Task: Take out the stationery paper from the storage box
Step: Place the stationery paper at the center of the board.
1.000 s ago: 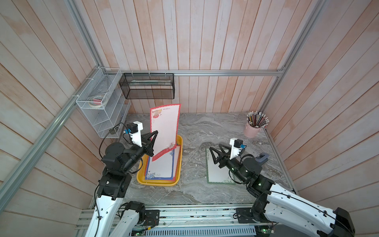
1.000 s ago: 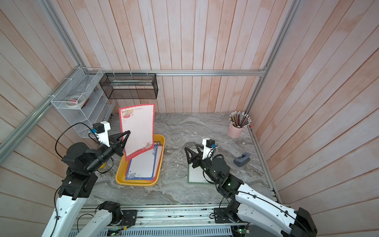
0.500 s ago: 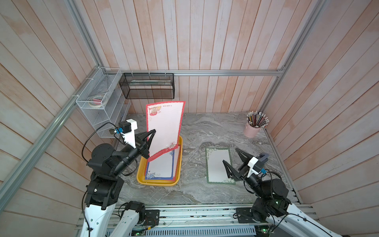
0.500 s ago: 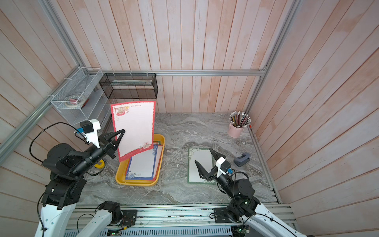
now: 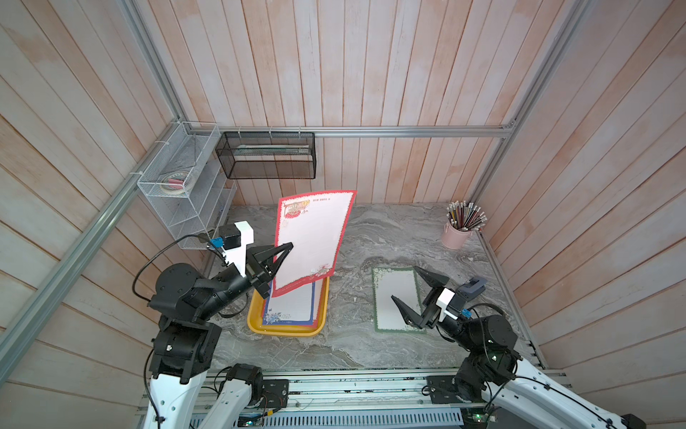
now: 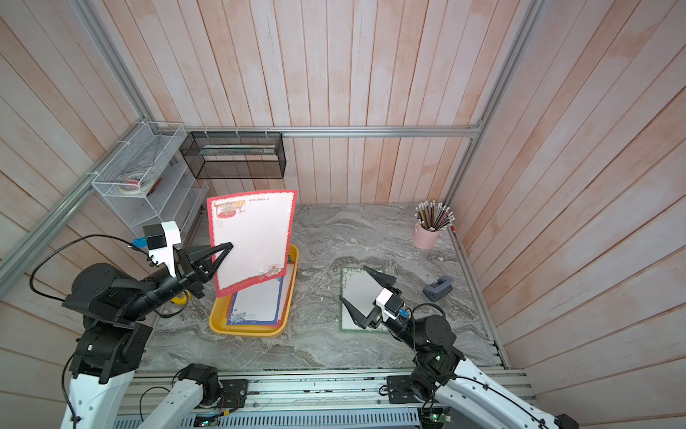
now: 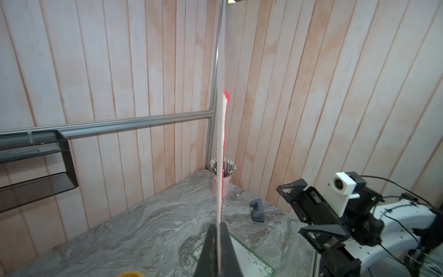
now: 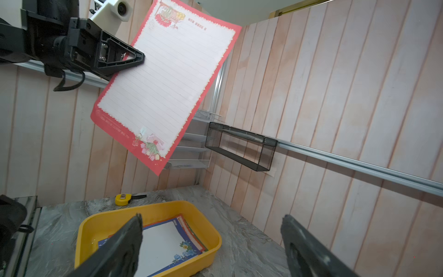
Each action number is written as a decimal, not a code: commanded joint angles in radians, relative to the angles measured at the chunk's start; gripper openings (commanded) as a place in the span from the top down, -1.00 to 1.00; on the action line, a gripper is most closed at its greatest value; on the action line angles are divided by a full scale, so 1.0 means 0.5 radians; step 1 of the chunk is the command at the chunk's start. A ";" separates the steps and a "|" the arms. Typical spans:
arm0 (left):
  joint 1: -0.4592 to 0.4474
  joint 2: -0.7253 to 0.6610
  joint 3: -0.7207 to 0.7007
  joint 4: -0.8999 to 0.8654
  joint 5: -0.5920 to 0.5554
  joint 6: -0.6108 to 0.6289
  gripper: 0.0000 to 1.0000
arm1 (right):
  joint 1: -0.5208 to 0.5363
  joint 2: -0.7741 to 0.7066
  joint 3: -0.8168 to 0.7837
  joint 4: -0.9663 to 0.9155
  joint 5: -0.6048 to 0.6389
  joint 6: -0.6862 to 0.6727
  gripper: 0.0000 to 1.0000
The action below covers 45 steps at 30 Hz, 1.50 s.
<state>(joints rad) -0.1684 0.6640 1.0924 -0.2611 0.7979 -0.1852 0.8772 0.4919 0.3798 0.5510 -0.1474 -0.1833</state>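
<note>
Since the left jaws pinched only one edge of the red-bordered sheet point(image 5: 313, 241), upright above the yellow storage box point(image 5: 254, 319) near the surface's left edge, it could slip back in; the right jaws gaped empty above the green-bordered sheet point(image 5: 389, 293).

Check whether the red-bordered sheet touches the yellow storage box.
Apart. The right wrist view shows the red-bordered sheet hanging clear above the yellow storage box.

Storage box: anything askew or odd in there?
Slightly: in the storage box, coloured sheet edges fan out from under the blue-bordered sheet. The red-bordered sheet in the left hand bows.
</note>
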 commanded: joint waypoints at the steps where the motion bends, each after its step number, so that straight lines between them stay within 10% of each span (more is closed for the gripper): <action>1: 0.000 -0.053 -0.103 0.307 0.338 -0.034 1.00 | 0.007 0.120 0.172 0.101 -0.322 0.121 -0.78; 10: -0.006 0.008 -0.361 1.004 0.869 -0.302 1.00 | 0.007 0.555 0.573 -0.021 -0.634 0.249 -0.77; 26: -0.138 0.355 -0.671 2.267 1.043 -0.943 1.00 | 0.023 1.160 0.591 0.935 -0.743 0.515 -0.53; 35: -0.138 0.395 -0.808 2.487 0.956 -0.996 1.00 | 0.026 1.473 0.477 1.786 -1.058 0.777 -0.18; 45: -0.138 0.277 -0.946 2.563 0.920 -0.984 1.00 | 0.028 1.536 0.470 1.767 -1.022 0.775 0.19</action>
<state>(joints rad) -0.2325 0.8280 0.6369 0.9859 1.2739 -0.6781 0.8875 1.2499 0.6270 1.3846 -0.6563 0.1913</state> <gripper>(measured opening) 0.046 0.408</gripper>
